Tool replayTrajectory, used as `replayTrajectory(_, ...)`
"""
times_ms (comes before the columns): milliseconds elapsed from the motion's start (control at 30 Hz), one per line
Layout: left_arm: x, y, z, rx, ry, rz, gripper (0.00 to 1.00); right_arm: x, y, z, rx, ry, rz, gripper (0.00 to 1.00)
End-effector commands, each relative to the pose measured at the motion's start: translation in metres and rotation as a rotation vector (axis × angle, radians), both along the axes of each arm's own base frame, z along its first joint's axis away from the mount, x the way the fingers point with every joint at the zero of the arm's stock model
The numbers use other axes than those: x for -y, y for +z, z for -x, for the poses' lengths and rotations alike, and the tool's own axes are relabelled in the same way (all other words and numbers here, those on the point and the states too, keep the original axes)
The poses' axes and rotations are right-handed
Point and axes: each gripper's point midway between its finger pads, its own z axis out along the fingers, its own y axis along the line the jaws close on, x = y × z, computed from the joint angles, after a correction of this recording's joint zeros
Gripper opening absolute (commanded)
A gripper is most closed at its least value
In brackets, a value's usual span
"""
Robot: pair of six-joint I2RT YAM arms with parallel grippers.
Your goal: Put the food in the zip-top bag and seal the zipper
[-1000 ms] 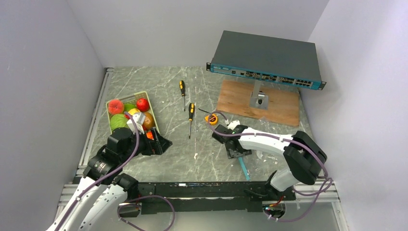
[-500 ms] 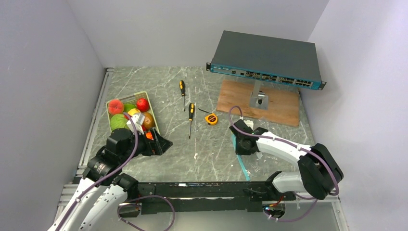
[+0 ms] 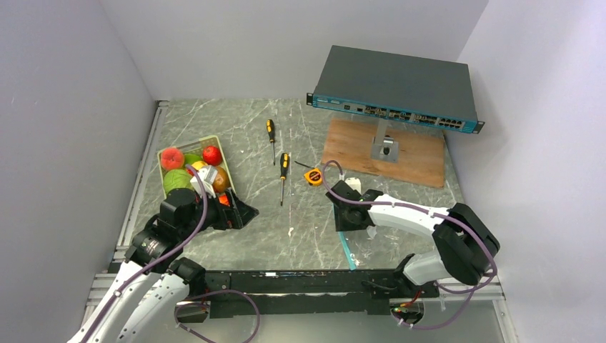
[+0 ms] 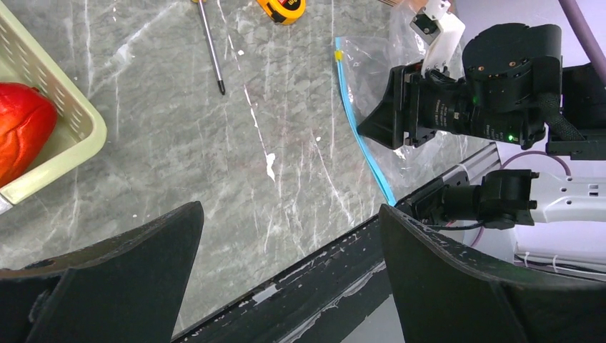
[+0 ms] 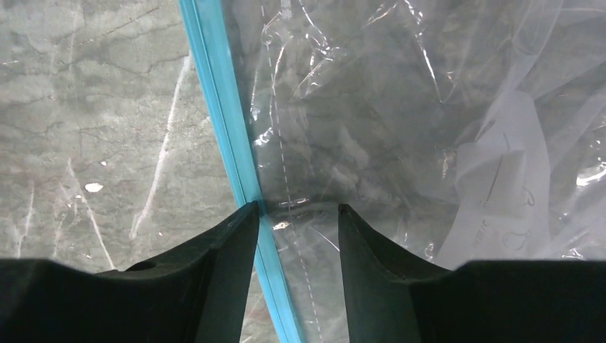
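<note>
You're sliding the right gripper (image 5: pixel 296 211) back left on the bag (image 5: pixel 429 107), jaws half-spread beside the zipper (image 5: pixel 214 86); food (image 3: pixel 211 155) is still waiting.

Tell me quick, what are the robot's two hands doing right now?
Left gripper: wide open, holding nothing.
Right gripper: partly open, tips at the bag beside its zipper, gripping nothing that shows.

Zip-top bag (image 5: pixel 400 107) is observed lying flat on a grey marbled table (image 5: pixel 86 107). The teal zipper (image 5: pixel 223 107) is seen running top to bottom and passing between the parted jaws of the right gripper (image 5: pixel 296 214), close against one fingertip. Contact with the film cannot be judged. A white paper slip (image 5: pixel 500 179) is visible, apparently through the plastic.
</note>
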Motion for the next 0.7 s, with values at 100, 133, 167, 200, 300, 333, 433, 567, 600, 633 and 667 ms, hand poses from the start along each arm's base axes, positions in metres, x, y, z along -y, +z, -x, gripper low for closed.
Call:
replayTrajectory(100,0.004,0.001,-0.002,-0.003,-0.005,0.019,0.99,-0.028,-0.007,-0.002,0.003,0.038,-0.132,0.38)
replayTrajectory(133,0.004,0.000,-0.002,-0.008,-0.006,0.018,0.99,-0.028,-0.010,-0.003,0.000,0.038,-0.125,0.35)
replayTrajectory(167,0.004,-0.001,-0.002,-0.014,-0.006,0.018,0.99,-0.028,-0.013,-0.003,-0.003,0.038,-0.108,0.32)
replayTrajectory(200,0.005,-0.001,-0.002,-0.016,-0.010,0.020,0.99,-0.027,-0.016,-0.004,-0.005,0.040,-0.082,0.28)
replayTrajectory(300,0.007,-0.001,-0.001,-0.022,-0.017,0.026,0.99,-0.029,-0.017,-0.005,0.000,0.067,-0.036,0.16)
replayTrajectory(333,0.007,-0.001,-0.001,-0.024,-0.017,0.028,0.99,-0.031,-0.013,-0.005,0.004,0.079,-0.036,0.16)
replayTrajectory(433,0.007,-0.001,0.000,-0.030,-0.021,0.030,0.99,-0.038,0.004,-0.005,0.041,0.100,-0.060,0.26)
replayTrajectory(567,0.006,-0.002,0.001,-0.033,-0.016,0.030,0.99,-0.040,0.023,-0.001,0.055,0.115,-0.085,0.39)
replayTrajectory(600,0.006,-0.003,0.000,-0.033,-0.015,0.030,0.99,-0.041,0.026,0.001,0.058,0.123,-0.090,0.40)
replayTrajectory(633,0.007,-0.003,0.000,-0.035,-0.017,0.030,0.99,-0.042,0.031,0.002,0.063,0.133,-0.099,0.42)
replayTrajectory(667,0.007,-0.003,0.000,-0.035,-0.017,0.030,0.99,-0.042,0.033,0.003,0.067,0.140,-0.105,0.44)
